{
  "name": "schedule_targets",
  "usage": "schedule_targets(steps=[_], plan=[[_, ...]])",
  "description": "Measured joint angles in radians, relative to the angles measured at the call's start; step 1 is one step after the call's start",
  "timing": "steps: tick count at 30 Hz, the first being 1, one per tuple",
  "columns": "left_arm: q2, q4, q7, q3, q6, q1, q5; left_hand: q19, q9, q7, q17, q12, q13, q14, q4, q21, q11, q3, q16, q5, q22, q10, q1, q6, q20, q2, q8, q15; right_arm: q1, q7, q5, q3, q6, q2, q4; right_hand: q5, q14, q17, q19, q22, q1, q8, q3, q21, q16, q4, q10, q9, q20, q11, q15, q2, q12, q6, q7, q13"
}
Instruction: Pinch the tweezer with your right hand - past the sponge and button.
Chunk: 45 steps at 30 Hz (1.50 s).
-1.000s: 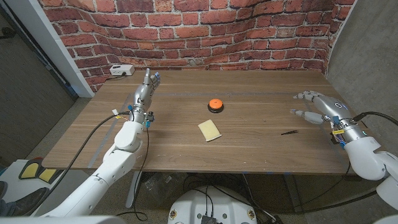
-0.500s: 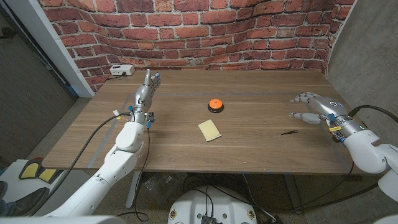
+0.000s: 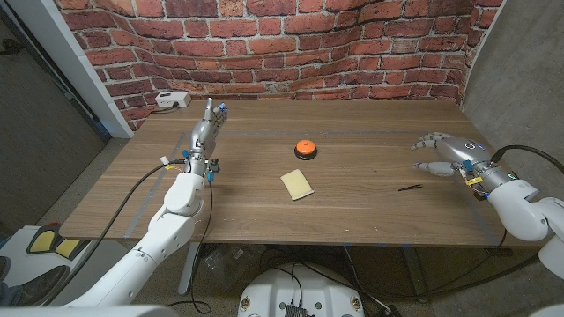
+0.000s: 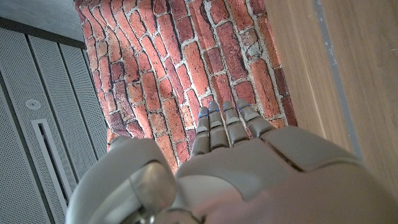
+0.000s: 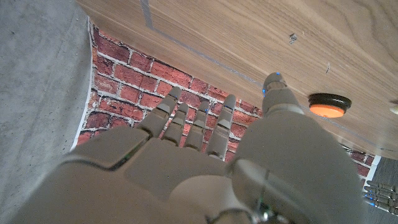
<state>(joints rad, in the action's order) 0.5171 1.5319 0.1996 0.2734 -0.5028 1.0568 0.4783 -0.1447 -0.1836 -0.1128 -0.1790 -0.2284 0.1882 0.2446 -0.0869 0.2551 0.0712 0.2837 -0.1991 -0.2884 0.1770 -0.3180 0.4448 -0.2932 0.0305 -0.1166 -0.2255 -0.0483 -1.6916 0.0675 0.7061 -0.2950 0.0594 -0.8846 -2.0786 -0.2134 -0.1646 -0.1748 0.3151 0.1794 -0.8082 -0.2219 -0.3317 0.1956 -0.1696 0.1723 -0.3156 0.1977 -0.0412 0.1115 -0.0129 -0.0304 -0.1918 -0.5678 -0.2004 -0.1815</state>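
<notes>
The left robot hand (image 3: 204,132) is parked open and empty near the table's (image 3: 370,220) left edge. Past sponge (image 3: 297,184) and button (image 3: 304,148), the tweezer (image 3: 410,187) lies untouched toward the right edge. The right robot hand (image 3: 448,153), open and empty, has been nudged slightly closer, so no pinch yet.

tweezer (image 3: 410,187) too small to make out; sponge (image 5: 394,108) cut off.

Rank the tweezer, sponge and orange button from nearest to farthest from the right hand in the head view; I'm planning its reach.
From the right hand:
1. Tweezer, just in front of the hand, toward the table's near edge.
2. Button, mid-table.
3. Sponge, mid-table, nearer the front edge, only slightly farther than the button.
</notes>
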Motion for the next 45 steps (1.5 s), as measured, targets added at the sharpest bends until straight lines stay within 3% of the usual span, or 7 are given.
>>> schedule_targets(steps=[4, 15, 20, 28, 38, 45], plan=[[-0.001, 0.000, 0.001, 0.000, 0.005, 0.000, 0.001, 0.000, 0.000, -0.005, 0.000, 0.000, 0.000, 0.000, 0.000, 0.000, 0.000, 0.000, 0.000, 0.000, 0.000, 0.000, 0.000, -0.005, 0.000, 0.000, 0.000, 0.000, -0.002, -0.010, 0.019, 0.007, 0.010, -0.012, 0.000, -0.011, 0.000, 0.000, 0.000, 0.000, -0.033, -0.001, -0.015, 0.000, -0.005, 0.004, -0.002, 0.000, 0.000, 0.012, 0.000, 0.007, 0.000, -0.013, -0.012, 0.000], [-0.004, -0.009, 0.001, 0.001, 0.009, -0.004, 0.004, 0.000, 0.000, -0.005, 0.000, 0.000, 0.000, 0.000, 0.000, -0.004, 0.006, 0.000, 0.000, 0.004, 0.000, -0.006, 0.000, -0.005, 0.000, 0.000, 0.000, 0.000, -0.001, -0.040, 0.051, 0.028, 0.035, -0.040, 0.001, -0.014, -0.009, 0.000, 0.001, 0.000, -0.058, -0.001, -0.016, 0.005, -0.008, 0.005, -0.002, 0.000, 0.000, 0.023, 0.009, 0.002, 0.000, -0.018, -0.018, 0.000], [-0.005, -0.013, -0.002, 0.003, 0.010, -0.004, 0.010, 0.000, 0.000, -0.005, 0.000, 0.000, 0.000, 0.000, 0.000, -0.004, 0.006, 0.000, 0.000, 0.004, 0.000, -0.006, 0.000, -0.005, 0.000, 0.000, 0.000, 0.000, 0.007, -0.037, 0.056, 0.057, 0.041, -0.058, 0.017, -0.024, -0.026, 0.000, 0.022, 0.000, -0.090, -0.001, -0.023, 0.011, -0.015, 0.007, -0.013, 0.000, 0.000, 0.034, 0.022, 0.000, -0.005, -0.028, -0.019, 0.000], [-0.006, -0.014, -0.002, 0.004, 0.011, -0.007, 0.011, 0.000, 0.000, 0.000, 0.000, 0.000, 0.000, 0.004, 0.000, -0.007, 0.006, 0.000, 0.000, 0.004, 0.000, -0.006, 0.003, -0.011, 0.000, -0.003, 0.002, 0.004, 0.016, 0.007, 0.060, 0.097, 0.048, -0.080, 0.056, -0.033, -0.053, 0.000, 0.042, 0.000, -0.115, -0.016, -0.033, 0.020, -0.016, 0.005, -0.036, 0.000, -0.002, 0.050, 0.035, -0.005, -0.016, -0.067, -0.020, 0.000], [-0.007, -0.014, -0.001, 0.006, 0.014, -0.011, 0.010, 0.000, 0.000, 0.000, 0.000, 0.008, 0.000, 0.004, 0.000, -0.008, 0.006, 0.000, 0.000, 0.008, 0.000, -0.006, 0.010, -0.011, 0.000, -0.010, 0.004, 0.004, 0.022, 0.053, 0.061, 0.125, 0.067, -0.099, 0.078, -0.035, -0.057, 0.000, 0.045, 0.000, -0.120, -0.022, -0.037, 0.020, -0.016, 0.001, -0.036, 0.000, 0.002, 0.050, 0.038, 0.000, -0.016, -0.090, -0.021, 0.000], [-0.007, -0.010, 0.003, 0.006, 0.018, -0.012, 0.007, 0.000, 0.000, 0.000, 0.000, 0.008, 0.000, 0.004, 0.000, -0.011, 0.006, 0.000, 0.000, 0.008, 0.000, -0.006, 0.010, -0.011, 0.000, -0.010, 0.004, 0.004, 0.030, 0.088, 0.055, 0.173, 0.081, -0.139, 0.112, -0.038, -0.072, -0.005, 0.059, 0.005, -0.128, -0.030, -0.037, 0.020, -0.016, -0.004, -0.044, 0.000, -0.005, 0.047, 0.043, 0.001, -0.016, -0.106, -0.023, 0.000]])
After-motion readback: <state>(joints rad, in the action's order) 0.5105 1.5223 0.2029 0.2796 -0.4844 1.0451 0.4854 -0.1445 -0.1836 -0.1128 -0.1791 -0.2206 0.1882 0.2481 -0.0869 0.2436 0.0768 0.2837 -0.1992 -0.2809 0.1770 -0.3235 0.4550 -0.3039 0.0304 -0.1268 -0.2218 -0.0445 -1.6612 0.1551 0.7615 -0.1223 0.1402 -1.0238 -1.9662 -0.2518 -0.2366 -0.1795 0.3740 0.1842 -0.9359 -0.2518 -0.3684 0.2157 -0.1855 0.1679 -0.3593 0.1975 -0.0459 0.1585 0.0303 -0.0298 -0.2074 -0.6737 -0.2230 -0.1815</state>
